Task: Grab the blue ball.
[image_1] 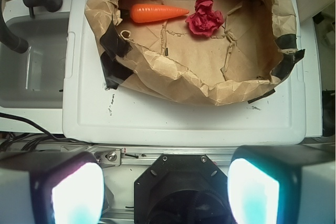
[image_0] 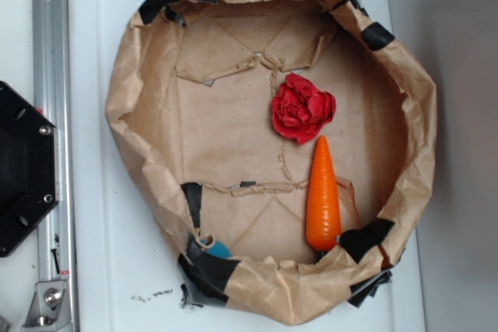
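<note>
1. Blue ball [image_0: 220,249] sat tucked against the paper basin's [image_0: 132,83] near-left wall, mostly hidden by black tape [image_0: 208,270].
2. Red wad [image_0: 302,108] lay mid-basin; orange carrot [image_0: 322,196] just beside it, tip toward the wad.
3. Pincer [image_1: 167,190] was released, fingers [image_1: 79,192] wide apart, over the white counter [image_1: 184,121], well apart from the ball.

No text, label, brand, number or sign can be read in either view. Small dark specks are seen on the white board [image_1: 178,121] ahead of the claw [image_1: 165,192], just short of the brown paper basket [image_1: 173,77], but no letters can be made out.
</note>
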`<state>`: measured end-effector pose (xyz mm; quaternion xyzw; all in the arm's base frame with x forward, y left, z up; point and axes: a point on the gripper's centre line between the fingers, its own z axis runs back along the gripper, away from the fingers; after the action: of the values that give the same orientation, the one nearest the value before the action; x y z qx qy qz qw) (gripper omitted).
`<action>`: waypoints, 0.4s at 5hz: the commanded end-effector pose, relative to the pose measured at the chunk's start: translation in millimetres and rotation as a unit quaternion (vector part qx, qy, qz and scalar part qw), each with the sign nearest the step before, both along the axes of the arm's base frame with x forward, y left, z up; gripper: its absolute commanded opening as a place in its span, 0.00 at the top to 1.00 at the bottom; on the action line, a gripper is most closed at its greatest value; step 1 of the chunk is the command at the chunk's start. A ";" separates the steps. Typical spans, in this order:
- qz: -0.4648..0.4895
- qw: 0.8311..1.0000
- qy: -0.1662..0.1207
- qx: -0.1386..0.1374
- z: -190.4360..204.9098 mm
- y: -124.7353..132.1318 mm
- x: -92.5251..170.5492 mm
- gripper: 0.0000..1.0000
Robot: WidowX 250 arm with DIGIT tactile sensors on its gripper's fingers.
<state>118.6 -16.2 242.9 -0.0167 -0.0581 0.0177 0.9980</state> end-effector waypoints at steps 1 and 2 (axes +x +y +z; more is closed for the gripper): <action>0.000 1.000 0.000 0.000 0.0 0.0 0.0 0.00; 0.080 0.996 0.001 -0.027 -9.5 0.4 50.0 0.00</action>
<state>164.6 -19.6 223.6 -0.0351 -0.0381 0.0837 0.9951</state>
